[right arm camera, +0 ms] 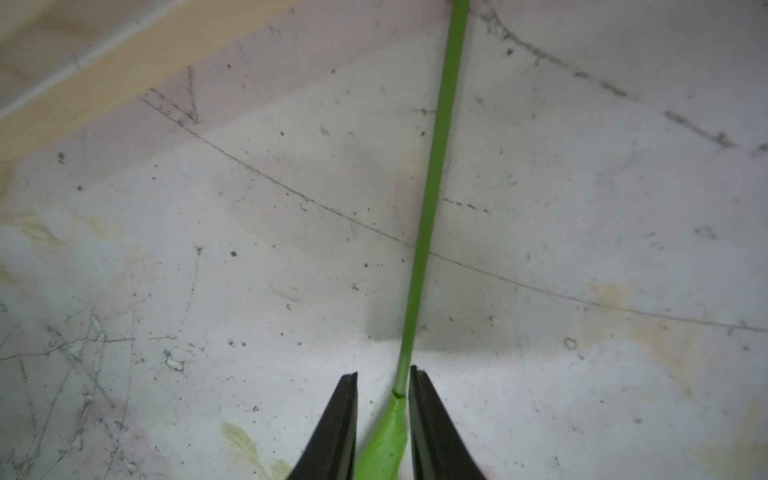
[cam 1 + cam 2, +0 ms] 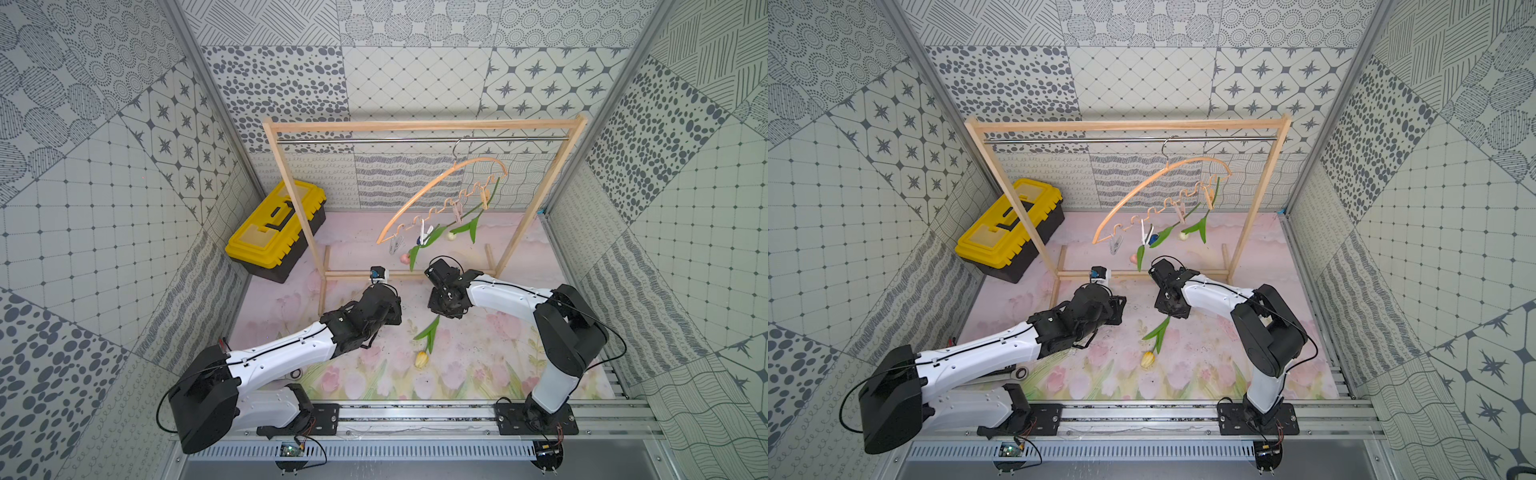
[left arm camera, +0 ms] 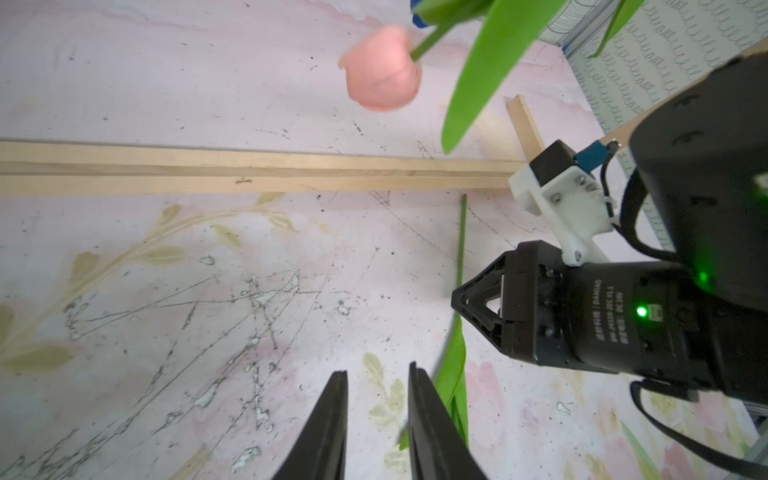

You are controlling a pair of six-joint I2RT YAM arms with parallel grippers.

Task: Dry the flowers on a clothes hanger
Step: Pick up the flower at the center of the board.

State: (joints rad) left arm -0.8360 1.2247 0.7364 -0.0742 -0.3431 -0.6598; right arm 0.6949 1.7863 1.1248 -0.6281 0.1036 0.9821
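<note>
Right wrist view is showing the right gripper (image 1: 383, 372) straddling, spread and not yet pinching, the last tulip (image 1: 434, 166), while three flowers (image 2: 432, 237) are hanging on the clothes hanger (image 2: 456, 210).

Robot lab test cell: patterned wall panels (image 2: 415, 83), aluminium mounting rail (image 2: 415, 415), printed floor mat (image 2: 478, 374).

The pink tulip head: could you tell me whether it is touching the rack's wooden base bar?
Apart. The left wrist view shows the pink tulip head hanging clear of the base bar, with bare mat visible between them.
</note>
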